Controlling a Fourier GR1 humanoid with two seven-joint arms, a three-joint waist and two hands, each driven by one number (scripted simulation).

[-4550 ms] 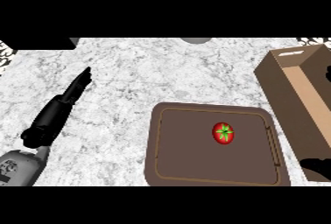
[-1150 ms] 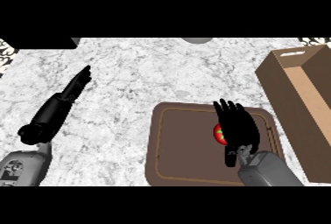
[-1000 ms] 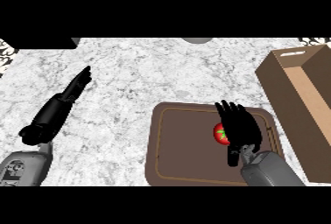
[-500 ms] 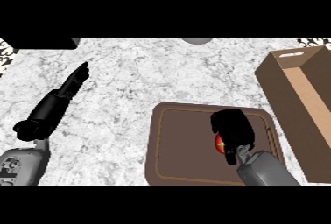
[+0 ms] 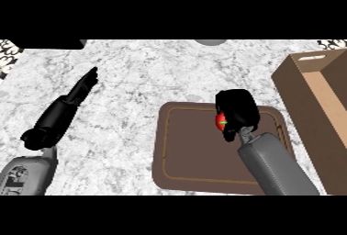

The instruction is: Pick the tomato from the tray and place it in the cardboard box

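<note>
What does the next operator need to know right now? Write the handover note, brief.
Right hand: over the tray, fingers curled round the tomato, which shows only as a red sliver at the hand's left side. Whether the tomato is off the tray cannot be told.
Left hand: open, fingers straight, resting over the marble counter at the left, holding nothing.
Cardboard box: open, at the right edge, beside the tray.
Done: grasp on the tomato.
Left: lift it, carry it right over the box, release it inside.
</note>
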